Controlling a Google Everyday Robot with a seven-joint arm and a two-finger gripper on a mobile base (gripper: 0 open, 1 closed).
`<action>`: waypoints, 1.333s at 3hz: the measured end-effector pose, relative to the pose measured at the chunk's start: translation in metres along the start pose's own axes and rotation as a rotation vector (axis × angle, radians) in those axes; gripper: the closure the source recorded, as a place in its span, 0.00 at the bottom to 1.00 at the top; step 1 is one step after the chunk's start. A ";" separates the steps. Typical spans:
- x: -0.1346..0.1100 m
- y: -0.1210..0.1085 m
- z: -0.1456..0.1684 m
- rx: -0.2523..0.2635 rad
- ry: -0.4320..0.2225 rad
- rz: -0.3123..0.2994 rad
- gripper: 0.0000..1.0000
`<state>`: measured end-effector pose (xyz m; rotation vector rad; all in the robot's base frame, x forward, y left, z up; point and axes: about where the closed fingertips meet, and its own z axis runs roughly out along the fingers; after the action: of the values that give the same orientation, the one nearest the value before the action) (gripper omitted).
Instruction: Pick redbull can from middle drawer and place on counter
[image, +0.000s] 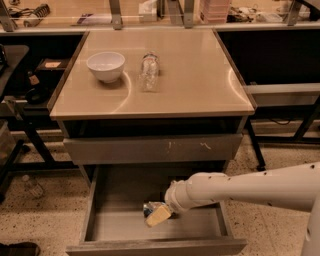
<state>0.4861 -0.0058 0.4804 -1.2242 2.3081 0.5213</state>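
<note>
The middle drawer (120, 227) is pulled open below the counter (200, 75). The redbull can (147, 207) lies on the drawer floor near the middle, and only its blue-and-silver end shows. My gripper (158, 215) reaches down into the drawer from the right on the white arm (240, 187). It sits right at the can and covers most of it. The gripper is open, so the can is not held.
A white bowl (105, 65) and a clear plastic bottle (149, 72) stand on the counter's left half. The shut grey drawer front with white scratch marks (155, 148) overhangs the open drawer. Dark side tables (20, 85) flank the cabinet.
</note>
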 end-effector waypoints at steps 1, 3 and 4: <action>0.009 -0.002 0.023 -0.004 -0.023 0.008 0.00; 0.028 -0.008 0.059 -0.025 -0.044 0.000 0.00; 0.030 -0.015 0.075 -0.036 -0.057 -0.017 0.00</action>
<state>0.5011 0.0065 0.4002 -1.2286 2.2479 0.5863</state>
